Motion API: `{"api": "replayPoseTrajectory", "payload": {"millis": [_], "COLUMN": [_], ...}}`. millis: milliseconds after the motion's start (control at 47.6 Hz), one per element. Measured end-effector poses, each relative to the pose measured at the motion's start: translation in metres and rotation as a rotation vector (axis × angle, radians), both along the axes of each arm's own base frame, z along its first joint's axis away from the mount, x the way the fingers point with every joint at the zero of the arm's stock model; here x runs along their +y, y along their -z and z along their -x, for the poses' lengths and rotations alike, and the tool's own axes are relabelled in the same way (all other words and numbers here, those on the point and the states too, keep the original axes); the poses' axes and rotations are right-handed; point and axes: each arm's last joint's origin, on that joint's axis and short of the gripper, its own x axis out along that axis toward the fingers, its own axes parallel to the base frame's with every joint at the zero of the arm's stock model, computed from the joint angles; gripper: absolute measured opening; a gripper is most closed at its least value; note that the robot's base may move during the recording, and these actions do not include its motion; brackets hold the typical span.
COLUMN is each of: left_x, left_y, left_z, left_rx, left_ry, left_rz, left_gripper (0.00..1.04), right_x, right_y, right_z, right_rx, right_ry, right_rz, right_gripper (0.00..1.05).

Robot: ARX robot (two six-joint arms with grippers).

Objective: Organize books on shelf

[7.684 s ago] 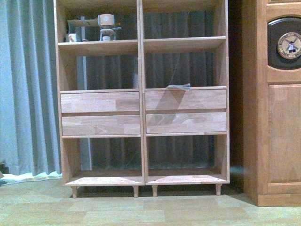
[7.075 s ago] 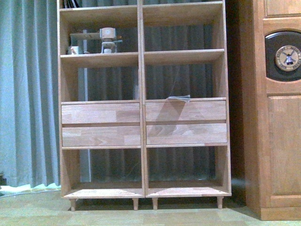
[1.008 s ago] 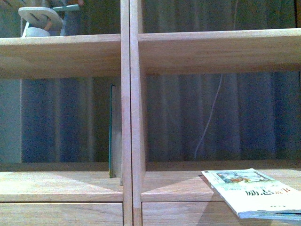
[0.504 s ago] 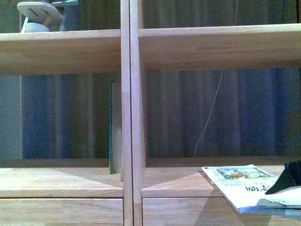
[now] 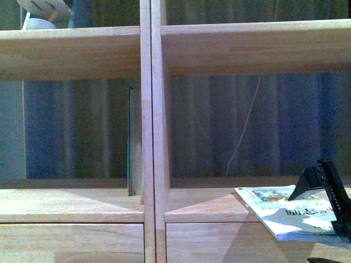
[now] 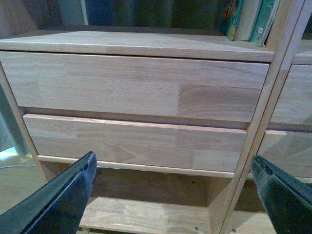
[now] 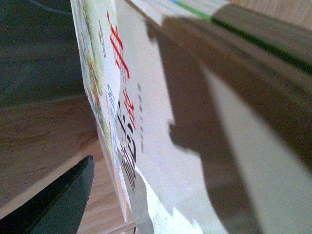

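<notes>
Left gripper (image 6: 175, 195): hanging low in front of the two drawer fronts (image 6: 136, 87) of the shelf's left column. Its jaws are wide apart and empty, and it takes no part in the step in hand.

Front view, upper left of the frame: a pale object (image 5: 41, 13) stands on the upper board, cut off by the frame edge and not identifiable.

Left of centre: the slim green-edged book (image 5: 130, 139) stands upright in the left compartment, against the central divider (image 5: 151, 131) of the light-wood shelf (image 5: 71, 52).

Right of centre: a thin white cable (image 5: 241, 131) hangs behind the open-backed right compartment.

Lower right: the white paperback (image 5: 274, 205) lies flat, cover up, on the right compartment's board. Its near corner projects past the front edge.

Far lower right: the right gripper (image 5: 315, 230) is at the paperback. Its jaws are apart, one finger over the cover and a second dark tip showing below it. The right wrist view shows the cover very close. The jaws are not clamped on it.

Judgement: the step in hand is the grasp approach on the flat paperback; the book is not yet stood up. The next move calls for closing on the projecting edge with a firm bite, since a book this thin will likely sag. It must then be lifted clear, turned upright and stood without striking the divider.
</notes>
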Motion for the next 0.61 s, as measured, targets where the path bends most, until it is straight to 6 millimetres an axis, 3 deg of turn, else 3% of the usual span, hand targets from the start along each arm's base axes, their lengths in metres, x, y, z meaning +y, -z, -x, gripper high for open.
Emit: {"api": "replayPoseTrajectory", "payload": {"millis": [63,315,609], "left_x": [0.0,0.0,0.0], "left_y": [0.0,0.0,0.0], "left_z": [0.0,0.0,0.0], "left_rx": [0.0,0.0,0.0], "left_ry": [0.0,0.0,0.0], "left_rz": [0.0,0.0,0.0], "left_gripper": [0.97,0.97,0.97], "right_x": [-0.002,-0.007,-0.01], "right_y": [0.0,0.0,-0.011], "right_z": [-0.003,-0.01,-0.01], "right_rx": [-0.001,-0.01,-0.062], "right_ry": [0.008,0.016,-0.001], "right_rz": [0.01,0.05,0.085], "right_gripper": [0.96,0.64,0.16]}}
